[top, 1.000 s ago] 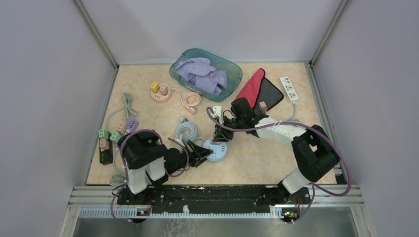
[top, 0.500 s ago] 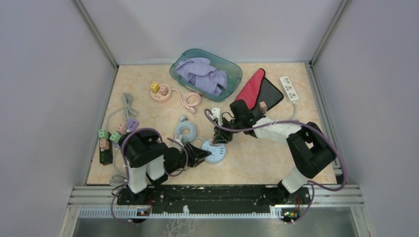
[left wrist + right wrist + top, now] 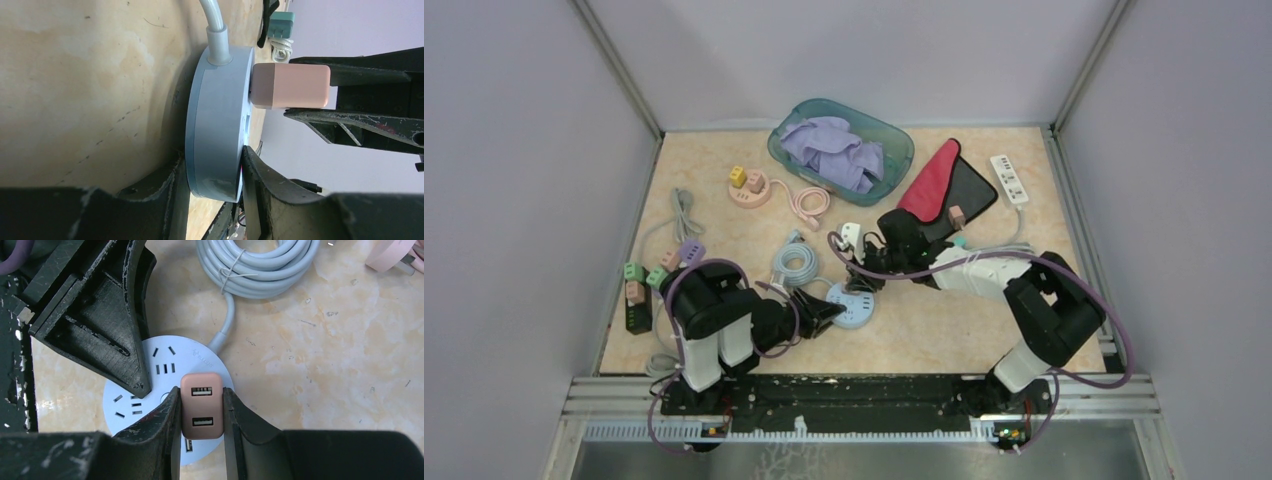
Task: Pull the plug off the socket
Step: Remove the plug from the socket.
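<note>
On the bench (image 3: pixel 944 330), socket (image 3: pixel 852 305): lying flat, round and pale blue, just ahead of the left arm.
left tool (image 3: pixel 212 165): pinching the socket's rim, one finger pressing on its top face.
plug (image 3: pixel 201 407): sitting pink on the socket's face, squarely between the fingers of the right tool (image 3: pixel 201 390).
right tool: pinching the plug's two sides.
Left wrist view: showing side-on the plug's base meeting the socket.
Right wrist view: showing the plug's two USB ports (image 3: pixel 200 391) and the coiled grey cable (image 3: pixel 257 260).

left arm (image 3: pixel 714 318) lies low, left fingers (image 3: pixel 272 200) clamped; right arm (image 3: pixel 984 272) reaches leftward, right fingers (image 3: pixel 162 432) pinched together
</note>
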You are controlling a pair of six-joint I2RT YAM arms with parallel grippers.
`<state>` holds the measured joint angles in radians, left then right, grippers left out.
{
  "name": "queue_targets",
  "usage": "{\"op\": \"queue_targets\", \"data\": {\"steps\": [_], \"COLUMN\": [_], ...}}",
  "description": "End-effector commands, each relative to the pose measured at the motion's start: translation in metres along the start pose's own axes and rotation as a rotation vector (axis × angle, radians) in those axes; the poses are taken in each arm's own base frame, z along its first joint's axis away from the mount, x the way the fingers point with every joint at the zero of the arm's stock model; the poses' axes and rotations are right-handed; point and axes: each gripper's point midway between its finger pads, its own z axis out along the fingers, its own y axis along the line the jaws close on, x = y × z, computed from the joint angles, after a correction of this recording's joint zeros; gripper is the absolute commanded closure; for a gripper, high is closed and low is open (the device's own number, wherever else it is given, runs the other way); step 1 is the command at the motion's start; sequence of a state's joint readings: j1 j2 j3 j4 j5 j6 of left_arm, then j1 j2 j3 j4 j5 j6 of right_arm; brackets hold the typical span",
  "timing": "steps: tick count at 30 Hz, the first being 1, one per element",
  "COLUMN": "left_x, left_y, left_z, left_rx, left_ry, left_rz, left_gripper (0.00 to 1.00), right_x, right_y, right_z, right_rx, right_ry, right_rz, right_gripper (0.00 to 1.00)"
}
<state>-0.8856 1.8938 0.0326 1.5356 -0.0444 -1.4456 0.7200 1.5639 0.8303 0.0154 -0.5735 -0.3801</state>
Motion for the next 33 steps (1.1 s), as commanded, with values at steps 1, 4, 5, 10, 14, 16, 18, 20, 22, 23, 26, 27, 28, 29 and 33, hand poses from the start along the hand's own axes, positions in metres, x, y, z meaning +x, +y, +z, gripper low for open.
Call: {"op": "queue_targets", "data": {"steps": [1,4,5,10,14,16,18,20,22,23,26,27,28,29,33], "left_x": [-0.017,-0.016,-0.017,-0.017,-0.015,-0.013,-0.011,-0.011,-0.011,-0.010,-0.012,-0.012,-0.013,-0.013,-0.016], "left_y": [-0.030,-0.025,-0.024,-0.024,-0.025,-0.025,-0.025,-0.024,-0.023,-0.022,-0.021,-0.021,-0.021,-0.020,-0.019], "left_z": [-0.011,-0.011,-0.012,-0.013,-0.011,-0.010,-0.009,-0.008,-0.008,-0.008,-0.009,-0.010,-0.011,-0.012,-0.015], "left_rx": [0.147,0.132,0.126,0.128,0.133,0.136,0.136,0.133,0.130,0.128,0.124,0.123,0.121,0.120,0.114], "left_ry": [-0.088,-0.083,-0.085,-0.087,-0.074,-0.063,-0.054,-0.050,-0.051,-0.051,-0.057,-0.059,-0.062,-0.064,-0.080], "left_rz": [0.058,0.053,0.051,0.063,0.071,0.071,0.074,0.074,0.075,0.075,0.074,0.075,0.076,0.077,0.080], "left_gripper": [1.00,1.00,1.00,1.00,1.00,1.00,1.00,1.00,1.00,1.00,1.00,1.00,1.00,1.00,1.00], "right_x": [-0.039,-0.036,-0.037,-0.042,-0.046,-0.051,-0.056,-0.059,-0.059,-0.059,-0.055,-0.052,-0.050,-0.048,-0.042], "right_y": [-0.008,-0.004,-0.002,0.017,0.033,0.028,0.018,0.010,0.004,0.002,-0.006,-0.012,-0.015,-0.017,0.007], "right_z": [-0.008,-0.013,-0.015,-0.016,-0.007,-0.002,-0.001,-0.001,-0.003,-0.003,-0.007,-0.011,-0.013,-0.017,-0.024], "right_rx": [0.035,0.019,0.015,-0.044,-0.072,-0.030,0.021,0.066,0.105,0.114,0.123,0.126,0.122,0.109,-0.056], "right_ry": [-0.127,-0.140,-0.153,-0.222,-0.228,-0.223,-0.220,-0.223,-0.227,-0.228,-0.219,-0.212,-0.214,-0.216,-0.220], "right_rz": [-0.068,-0.110,-0.128,-0.130,-0.143,-0.113,-0.065,-0.043,-0.035,-0.040,-0.063,-0.062,-0.057,-0.051,-0.127], "right_gripper": [1.00,1.00,1.00,1.00,1.00,1.00,1.00,1.00,1.00,1.00,1.00,1.00,1.00,1.00,1.00]}}
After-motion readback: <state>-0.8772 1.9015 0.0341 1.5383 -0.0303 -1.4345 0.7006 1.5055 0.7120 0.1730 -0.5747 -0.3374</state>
